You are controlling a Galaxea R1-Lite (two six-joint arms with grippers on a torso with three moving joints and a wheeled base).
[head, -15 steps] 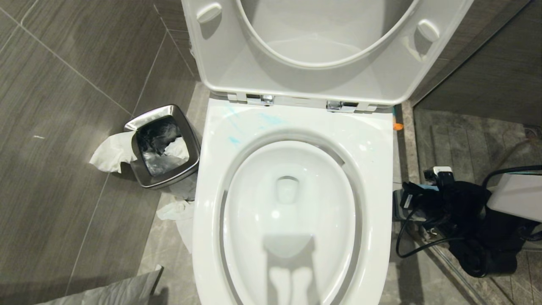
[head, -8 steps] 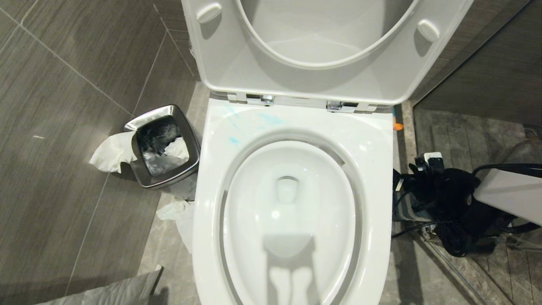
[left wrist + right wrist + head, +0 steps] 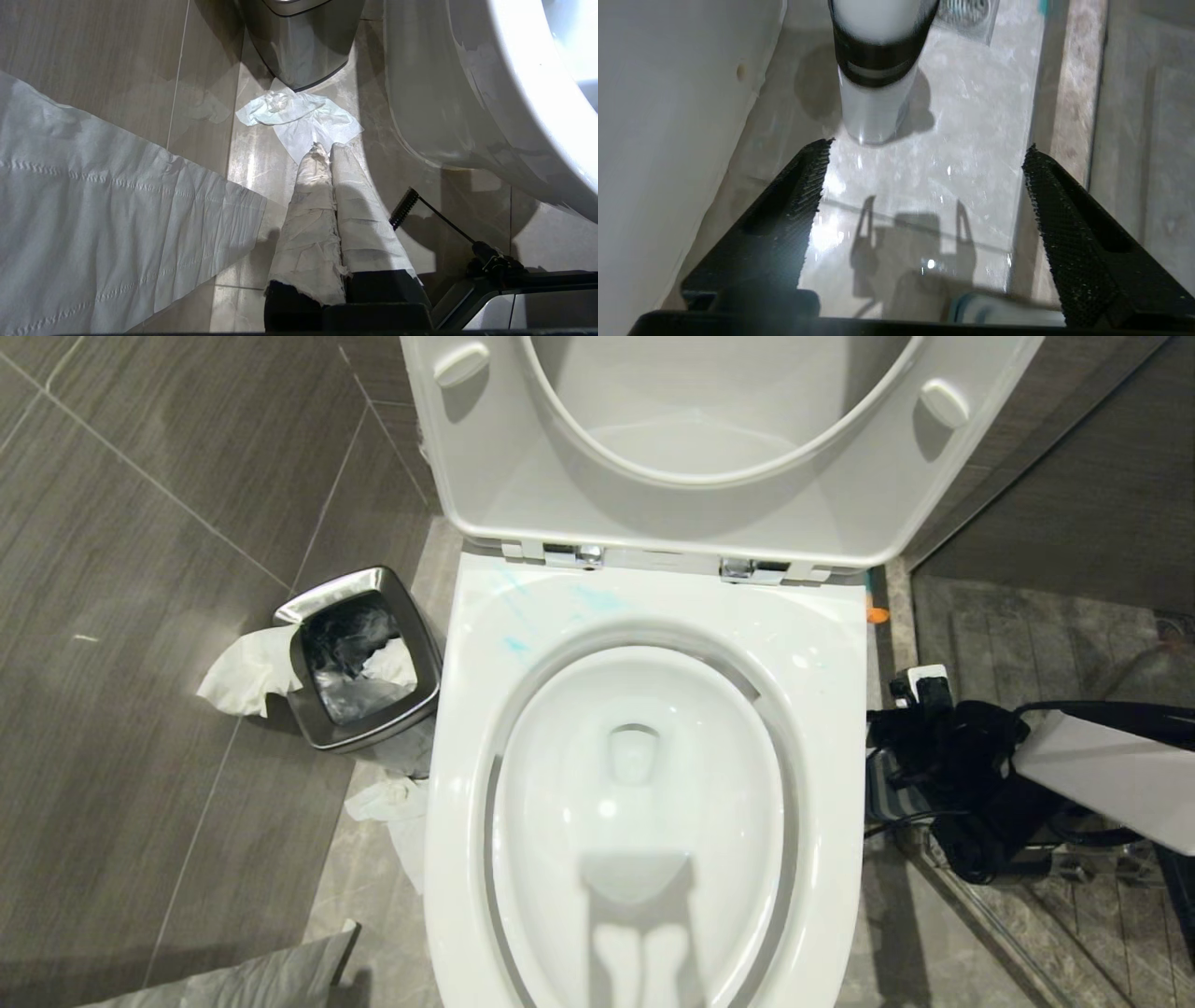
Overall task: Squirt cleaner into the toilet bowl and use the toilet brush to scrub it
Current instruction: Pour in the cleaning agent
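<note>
My right claw (image 3: 924,186) gaped empty beside the bowl (image 3: 644,821); left claw (image 3: 324,154) was closed (paper-wrapped). The bin (image 3: 359,658) held crumpled tissue.

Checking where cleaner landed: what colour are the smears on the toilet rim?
Turquoise-blue smears on the white rim, best in the head view.

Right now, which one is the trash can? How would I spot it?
Find the big white toilet bowl with its lid up. On the floor to its left stands the trash can. It is the only shiny square metal thing, with a black liner and white paper hanging over its rim.
</note>
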